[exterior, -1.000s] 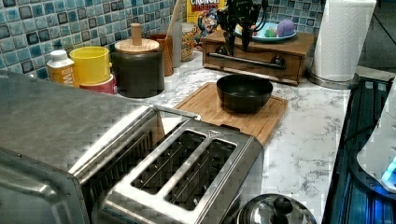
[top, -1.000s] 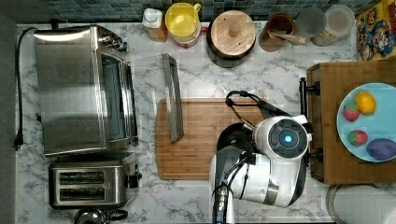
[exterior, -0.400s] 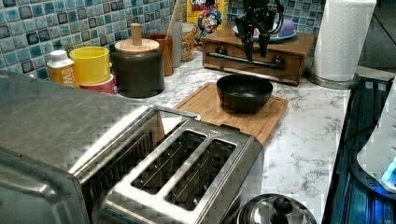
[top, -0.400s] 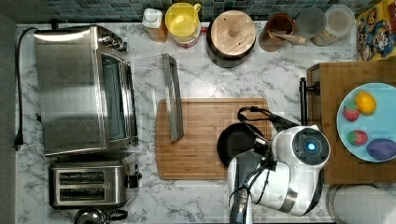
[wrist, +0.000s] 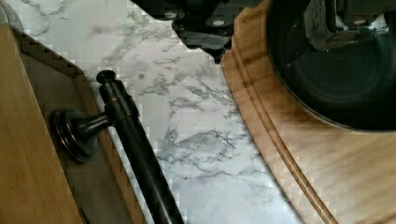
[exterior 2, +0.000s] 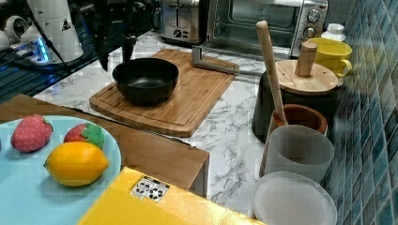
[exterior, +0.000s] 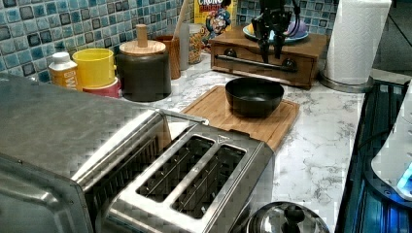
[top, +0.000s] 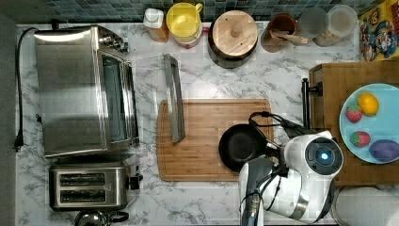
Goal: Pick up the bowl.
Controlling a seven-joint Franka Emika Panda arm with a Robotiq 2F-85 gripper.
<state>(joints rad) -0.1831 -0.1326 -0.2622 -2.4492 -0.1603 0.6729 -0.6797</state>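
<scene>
The jaws stand spread with nothing between them, the gripper (exterior: 272,42) hanging above and beyond the bowl (exterior: 254,96), touching nothing. One bowl sits upright at the end of the one cutting board (top: 202,141) nearest the wooden box (exterior: 272,56). That box carries one blue plate (top: 381,136) with two strawberries (exterior 2: 49,133) and one lemon (exterior 2: 76,163).

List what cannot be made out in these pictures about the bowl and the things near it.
1. Top view: the white robot arm covers the right rim of the round, glossy black bowl.
2. Wrist view: much of the bowl is cut off by the frame edge.
3. Left view: the pincer hangs in front of the light blue plate, hiding most of its fruit.
</scene>
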